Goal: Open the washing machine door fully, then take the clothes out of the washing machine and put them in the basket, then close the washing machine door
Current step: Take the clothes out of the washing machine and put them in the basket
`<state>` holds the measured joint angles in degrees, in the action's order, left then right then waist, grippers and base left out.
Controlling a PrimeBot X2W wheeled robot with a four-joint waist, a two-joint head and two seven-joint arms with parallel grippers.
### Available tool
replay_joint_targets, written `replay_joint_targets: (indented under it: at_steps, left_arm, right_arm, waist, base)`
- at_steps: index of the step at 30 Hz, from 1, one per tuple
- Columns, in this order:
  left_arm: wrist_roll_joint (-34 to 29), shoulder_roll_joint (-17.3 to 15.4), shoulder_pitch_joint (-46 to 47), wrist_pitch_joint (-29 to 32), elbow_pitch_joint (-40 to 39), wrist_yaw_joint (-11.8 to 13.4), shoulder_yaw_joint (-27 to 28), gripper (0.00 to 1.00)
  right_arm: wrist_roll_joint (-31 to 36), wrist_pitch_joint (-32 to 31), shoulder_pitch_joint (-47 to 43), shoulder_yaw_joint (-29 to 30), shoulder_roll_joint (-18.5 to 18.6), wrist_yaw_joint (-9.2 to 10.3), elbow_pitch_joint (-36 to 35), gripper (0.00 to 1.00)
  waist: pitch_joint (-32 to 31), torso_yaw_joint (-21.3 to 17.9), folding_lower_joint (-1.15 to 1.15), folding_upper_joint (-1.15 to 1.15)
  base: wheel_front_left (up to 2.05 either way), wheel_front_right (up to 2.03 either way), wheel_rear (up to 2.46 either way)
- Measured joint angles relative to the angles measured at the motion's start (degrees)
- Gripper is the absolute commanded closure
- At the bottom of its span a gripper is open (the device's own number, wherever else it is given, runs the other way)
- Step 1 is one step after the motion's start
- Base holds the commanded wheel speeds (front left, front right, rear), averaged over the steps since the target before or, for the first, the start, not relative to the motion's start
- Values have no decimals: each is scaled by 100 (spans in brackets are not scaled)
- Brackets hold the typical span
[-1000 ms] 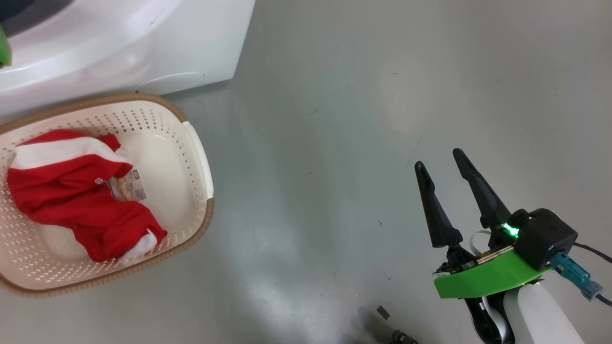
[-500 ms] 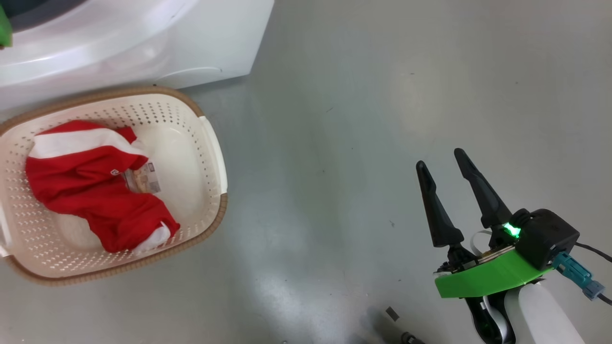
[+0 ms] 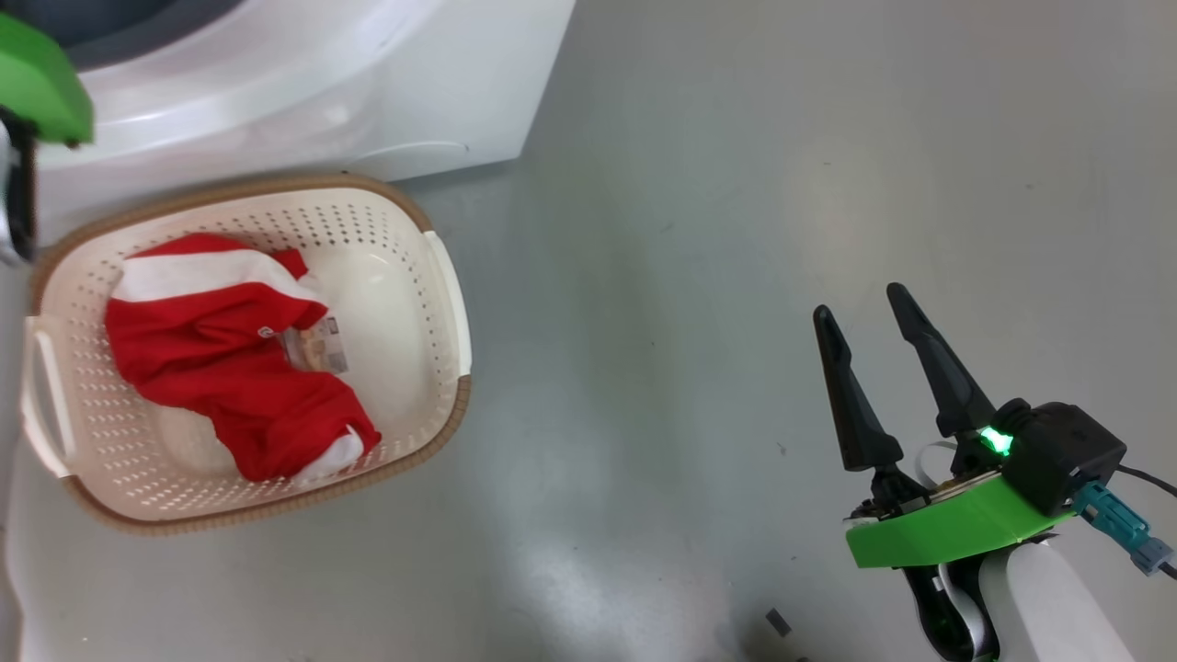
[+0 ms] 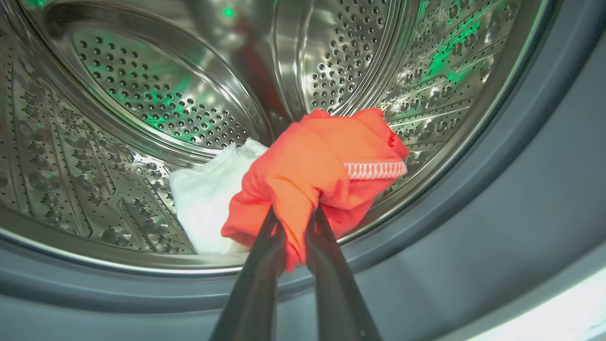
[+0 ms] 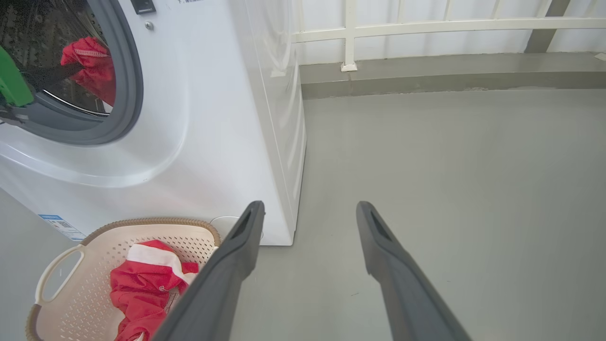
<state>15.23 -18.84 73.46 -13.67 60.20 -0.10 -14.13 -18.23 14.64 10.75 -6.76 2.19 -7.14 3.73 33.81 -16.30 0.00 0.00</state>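
In the left wrist view my left gripper is shut on a red garment with a white part, held at the mouth of the steel drum. The right wrist view shows that same garment in the washing machine opening. Below the machine stands the basket, where red and white clothes lie. My right gripper hangs open and empty over bare floor, far right of the basket. The washing machine door is out of view.
Grey floor stretches between the basket and my right arm. A white railing on a low kerb runs behind the machine. A small dark scrap lies on the floor near the picture's bottom edge.
The head camera has turned, so basket and machine sit further right in the picture, and the left arm's green mount has come into the top left corner. My right gripper stays open.
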Motion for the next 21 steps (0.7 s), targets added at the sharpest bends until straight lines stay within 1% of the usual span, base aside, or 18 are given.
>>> replay_joint_targets:
  at_steps: [8, 21]
  left_arm:
    - [65, 42, -891, -55, -824, 26, -7, 100]
    - [258, 51, -2537, -63, -2529, 372, 27, 100]
  right_arm:
    - [13, 0, -1, 66, 1, 0, -2, 0]
    - [75, 0, -21, 219, 5, 0, -12, 0]
  waist:
    - [-205, 159, 0, 0]
    - [-590, 408, 0, 0]
  base:
    - [0, 0, 0]
    - [0, 0, 0]
